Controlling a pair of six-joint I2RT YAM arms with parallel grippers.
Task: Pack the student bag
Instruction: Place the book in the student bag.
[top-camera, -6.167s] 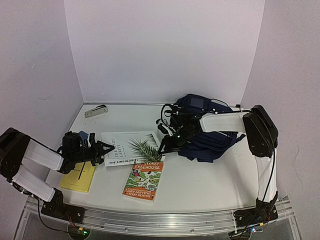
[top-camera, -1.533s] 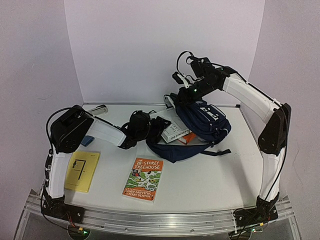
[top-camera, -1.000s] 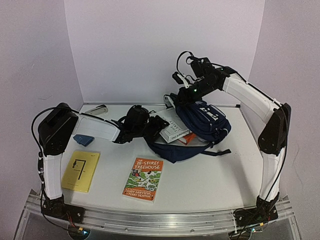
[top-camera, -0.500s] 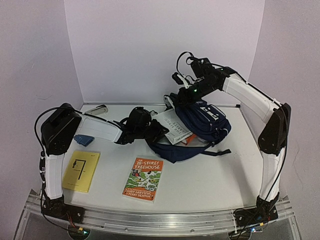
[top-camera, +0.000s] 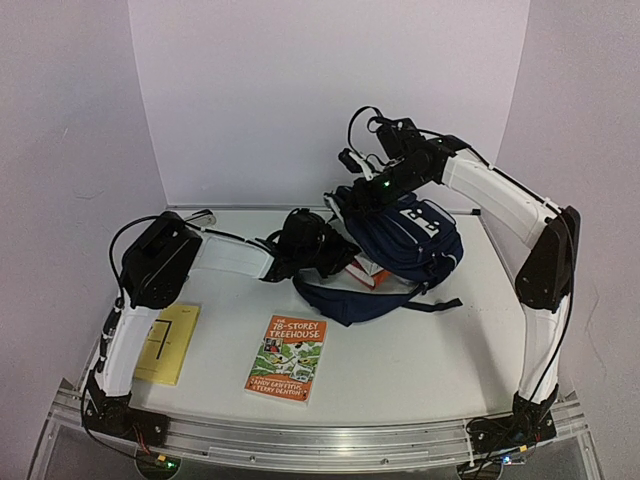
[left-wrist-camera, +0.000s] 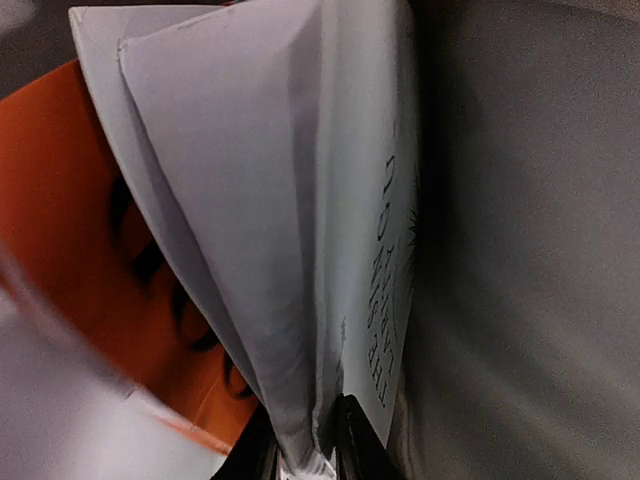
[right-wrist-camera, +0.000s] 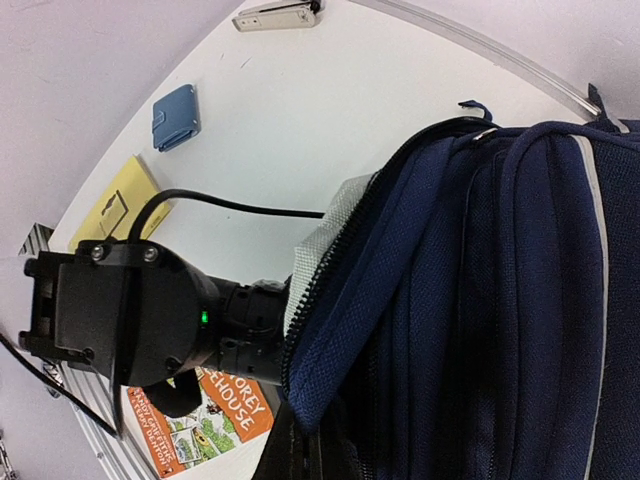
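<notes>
- Navy student bag (top-camera: 412, 245) is sitting near the desk's (top-camera: 420, 350) far edge, right of centre, its mouth gaping leftward.
- Right gripper (top-camera: 362, 193) is pinching the bag's top edge, closed on it.
- Left gripper (left-wrist-camera: 306, 455) is clamping a white book (left-wrist-camera: 290, 200) at that mouth.

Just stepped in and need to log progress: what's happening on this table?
The right claw holds up the open edge of the student bag. The left claw grips a white book by its pages at the bag's mouth, next to an orange book partly inside. A Treehouse paperback and a yellow booklet lie on the table, not yet packed.
</notes>
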